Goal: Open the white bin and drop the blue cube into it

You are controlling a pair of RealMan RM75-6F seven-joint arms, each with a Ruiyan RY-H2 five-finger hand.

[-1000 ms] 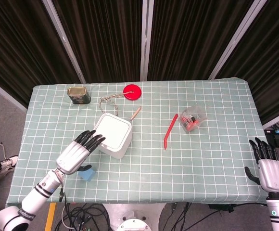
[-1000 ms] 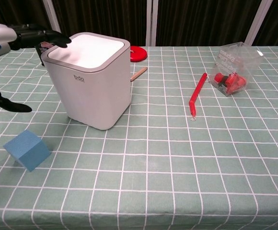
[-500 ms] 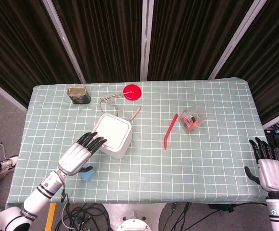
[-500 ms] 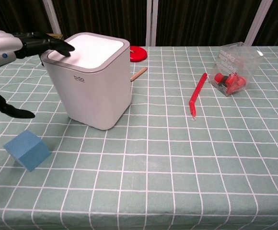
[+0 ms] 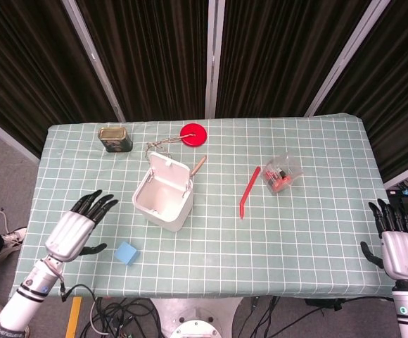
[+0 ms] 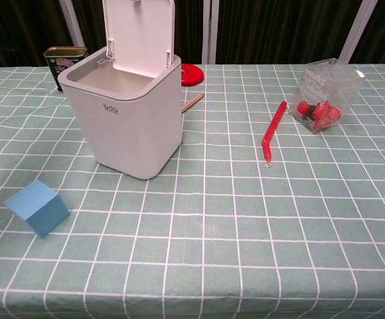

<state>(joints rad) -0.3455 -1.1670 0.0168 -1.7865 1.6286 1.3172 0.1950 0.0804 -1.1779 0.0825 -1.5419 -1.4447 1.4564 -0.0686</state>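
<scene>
The white bin (image 5: 163,198) (image 6: 131,126) stands left of the table's middle with its lid (image 5: 170,169) (image 6: 140,33) swung up on the far side, the inside showing. The blue cube (image 5: 125,252) (image 6: 37,207) lies on the cloth near the front edge, left of the bin. My left hand (image 5: 74,229) hovers left of the cube and bin, fingers spread, holding nothing. My right hand (image 5: 396,246) hangs past the table's right front corner, fingers apart and empty. The chest view shows neither hand.
A red pen (image 5: 249,191) (image 6: 272,131) and a clear bag of red parts (image 5: 282,174) (image 6: 324,86) lie right of the bin. A green tin (image 5: 115,138) (image 6: 63,59), a red disc (image 5: 193,135) (image 6: 190,74), a chain (image 5: 158,147) and a wooden stick (image 5: 199,165) (image 6: 192,102) sit behind it.
The bin's lid has sprung up from closed to open. My left hand has drawn back from the lid toward the table's left front. The right hand has barely moved.
</scene>
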